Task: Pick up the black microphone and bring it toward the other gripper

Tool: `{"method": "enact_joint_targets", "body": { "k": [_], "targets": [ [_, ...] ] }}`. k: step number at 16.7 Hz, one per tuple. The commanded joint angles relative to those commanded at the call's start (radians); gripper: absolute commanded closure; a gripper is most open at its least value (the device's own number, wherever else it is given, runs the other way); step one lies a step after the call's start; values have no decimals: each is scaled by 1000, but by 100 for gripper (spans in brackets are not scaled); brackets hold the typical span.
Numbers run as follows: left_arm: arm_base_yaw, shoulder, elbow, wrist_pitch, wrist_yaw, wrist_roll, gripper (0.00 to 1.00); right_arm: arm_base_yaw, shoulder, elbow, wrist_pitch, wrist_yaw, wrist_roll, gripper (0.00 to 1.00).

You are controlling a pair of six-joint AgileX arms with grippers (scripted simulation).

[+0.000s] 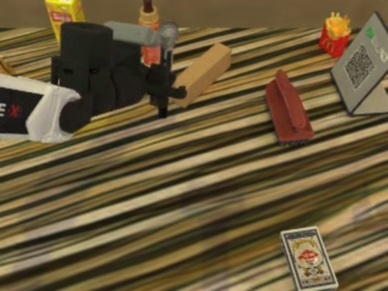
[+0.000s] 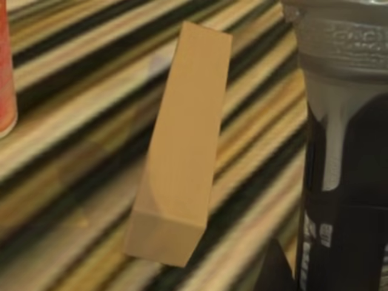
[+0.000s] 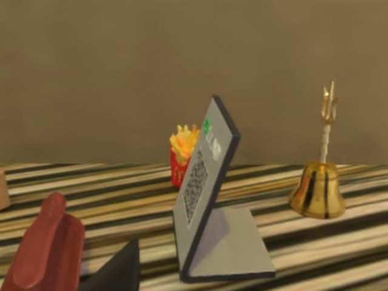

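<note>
The black microphone [image 1: 163, 73] has a slim black handle and a silver-grey mesh head that points to the table's far edge. My left gripper [image 1: 165, 91] is shut on its handle at the back left, right beside the tan block [image 1: 203, 73]. In the left wrist view the microphone [image 2: 342, 200] fills one side close up, with one black fingertip [image 2: 276, 270] next to it and the tan block [image 2: 182, 145] lying on the striped cloth beyond. The other gripper, my right gripper [image 3: 121, 270], is outside the top view; only a black tip of it shows in its wrist view.
A dark red brush [image 1: 289, 109] lies right of centre. At the back right stand a grey QR-code stand [image 1: 364, 63] and a carton of fries [image 1: 334, 34], with a brass bell [image 3: 318, 188] nearby. A card box [image 1: 308, 257] lies front right. A yellow box [image 1: 63, 13] and a bottle [image 1: 148, 18] stand behind the left arm.
</note>
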Motion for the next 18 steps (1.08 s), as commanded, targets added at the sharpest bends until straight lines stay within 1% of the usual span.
{"method": "enact_joint_targets", "body": {
  "k": [3, 5, 7, 9, 14, 16, 18],
  "targets": [
    [9, -71, -72, 250, 81, 60, 100, 0, 0, 0, 0, 0, 0, 0],
    [14, -119, -108, 365, 123, 94, 100, 0, 0, 0, 0, 0, 0, 0],
    [19, -157, -133, 438, 153, 118, 100, 0, 0, 0, 0, 0, 0, 0],
    [21, -175, -143, 470, 166, 130, 100, 0, 0, 0, 0, 0, 0, 0],
    [13, -174, -140, 467, 161, 131, 100, 0, 0, 0, 0, 0, 0, 0],
    [-21, -201, -147, 454, 124, 132, 100, 0, 0, 0, 0, 0, 0, 0],
    [-81, -249, -160, 431, 58, 134, 100, 0, 0, 0, 0, 0, 0, 0]
  ]
}}
